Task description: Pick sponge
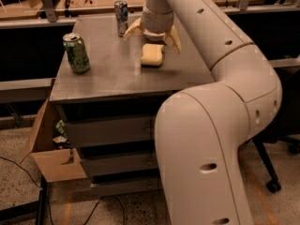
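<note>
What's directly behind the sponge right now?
The gripper, jaws spread, hangs just behind and above the sponge. It covers the table behind it, where a white bowl can only partly be seen. A silver can stands further back near the far edge.

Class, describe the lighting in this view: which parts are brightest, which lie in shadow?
Camera view: warm, dim light; the pale arm is brightest; drawers under the table lie in shadow; the open pincer hovers above the lit sponge.

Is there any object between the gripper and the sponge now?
Nothing visible. The gripper hangs open just above the far edge of the sponge, one finger on each side. The green can and the slim can stand well apart from it on the table.
</note>
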